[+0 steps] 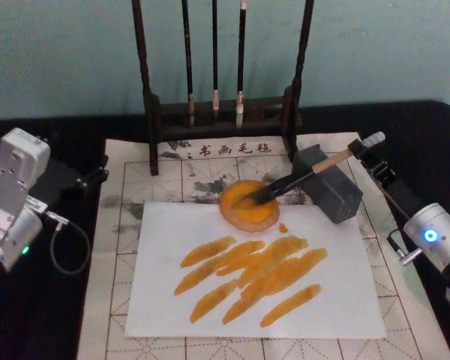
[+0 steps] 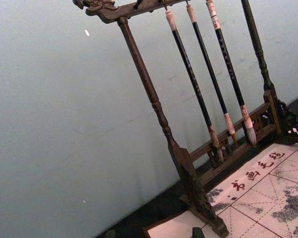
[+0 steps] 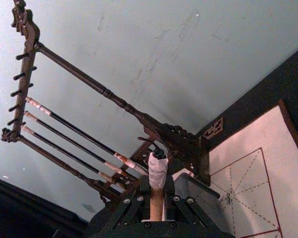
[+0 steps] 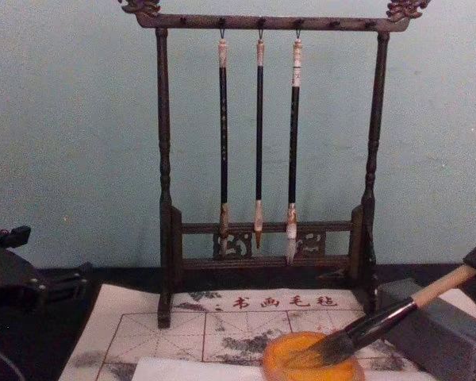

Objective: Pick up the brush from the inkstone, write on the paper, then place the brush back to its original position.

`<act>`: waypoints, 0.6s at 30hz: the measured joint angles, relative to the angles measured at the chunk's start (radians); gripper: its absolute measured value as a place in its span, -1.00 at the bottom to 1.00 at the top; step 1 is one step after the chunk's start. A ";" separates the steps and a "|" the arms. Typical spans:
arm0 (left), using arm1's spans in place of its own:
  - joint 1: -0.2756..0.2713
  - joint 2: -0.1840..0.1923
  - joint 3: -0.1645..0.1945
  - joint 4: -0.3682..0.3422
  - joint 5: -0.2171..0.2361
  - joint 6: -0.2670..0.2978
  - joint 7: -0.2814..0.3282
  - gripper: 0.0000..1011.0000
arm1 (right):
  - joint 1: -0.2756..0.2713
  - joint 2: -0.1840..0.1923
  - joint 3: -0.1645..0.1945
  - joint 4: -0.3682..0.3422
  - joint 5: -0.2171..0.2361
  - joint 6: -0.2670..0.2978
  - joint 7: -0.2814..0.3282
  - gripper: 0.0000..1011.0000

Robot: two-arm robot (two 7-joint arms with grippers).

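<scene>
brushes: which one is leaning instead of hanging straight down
The thick pale-handled brush, slanted with its bristles in the inkstone and its handle end in the right pincer. The three thin black-handled brushes hang upright from the rack.

Brush (image 1: pixel 300 178) is tip-down in the orange dish (image 1: pixel 240 219), right gripper (image 1: pixel 362 152) clamped on its handle end. It's tight right under the handle, where a grey block (image 1: pixel 334 193) sits. Beyond the tip, the rack (image 1: pixel 262 120) and its hanging brushes (image 1: pixel 214 52) wall off the back. Nearer than the tip, the paper (image 1: pixel 345 300) lies flat, with open room above it. Left gripper (image 1: pixel 86 178) is well off to the side.
</scene>
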 joint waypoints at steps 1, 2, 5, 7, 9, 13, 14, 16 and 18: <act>0.000 0.000 0.000 0.000 0.000 0.000 0.000 0.98 | 0.000 0.000 0.000 0.000 0.000 0.000 0.000 -0.64; 0.000 0.000 0.000 0.000 0.000 0.000 0.000 0.98 | 0.000 0.000 0.000 0.000 0.000 0.000 0.000 -0.64; 0.000 0.000 0.000 0.000 0.000 0.000 0.000 0.98 | 0.000 0.000 0.000 0.000 0.000 0.000 0.000 -0.64; 0.000 0.000 0.000 0.000 0.000 0.000 0.000 0.98 | 0.000 0.000 0.000 0.000 0.000 0.000 0.000 -0.64; 0.000 0.000 0.000 0.000 0.000 0.000 0.000 0.98 | 0.000 0.000 0.000 0.000 0.000 0.000 0.000 -0.64; 0.000 0.000 0.000 0.000 0.000 0.000 0.000 0.98 | 0.000 0.001 0.000 0.000 0.000 0.000 0.000 -0.64; 0.000 0.000 0.000 0.000 0.000 0.000 0.000 0.98 | 0.000 0.001 0.000 0.000 0.000 0.000 0.000 -0.64; 0.000 0.000 0.000 0.000 0.000 0.000 0.000 0.98 | 0.000 0.001 -0.001 0.000 0.000 0.000 0.000 -0.64; 0.000 0.000 0.000 0.000 0.000 0.000 0.000 0.98 | 0.000 0.001 -0.001 0.000 -0.001 0.000 0.000 -0.64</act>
